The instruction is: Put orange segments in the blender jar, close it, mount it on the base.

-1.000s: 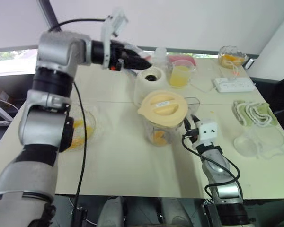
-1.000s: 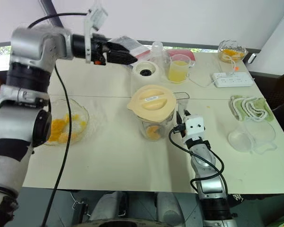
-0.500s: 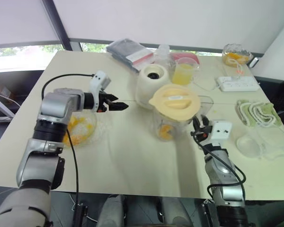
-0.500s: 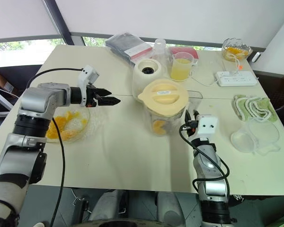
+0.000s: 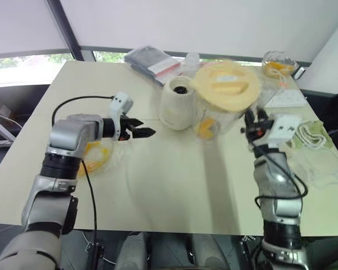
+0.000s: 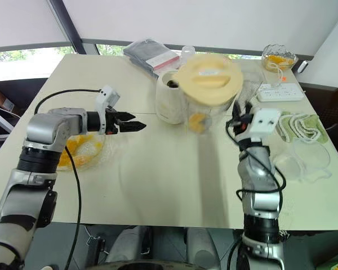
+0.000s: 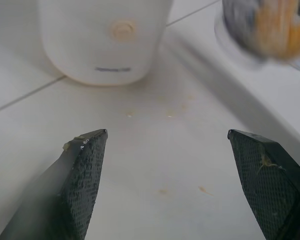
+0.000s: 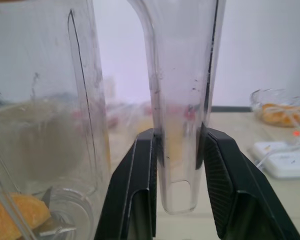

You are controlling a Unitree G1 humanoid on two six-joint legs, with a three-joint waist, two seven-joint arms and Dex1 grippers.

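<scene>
While the right gripper [image 8: 179,165] jaws clamp the blender jar [image 6: 211,109] handle, the left gripper [image 7: 170,165] jaws stand apart

The right tool [image 5: 252,125] holds the lidded blender jar [image 5: 217,112] lifted beside the base [image 5: 177,104].

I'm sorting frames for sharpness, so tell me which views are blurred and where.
Left eye view: the blender jar and its yellow lid smear with motion, the base stays crisp. Left wrist view: the jar's bottom with orange segments is blurred. Right wrist view: the handle between the right tool's fingers is sharp, background soft.
</scene>
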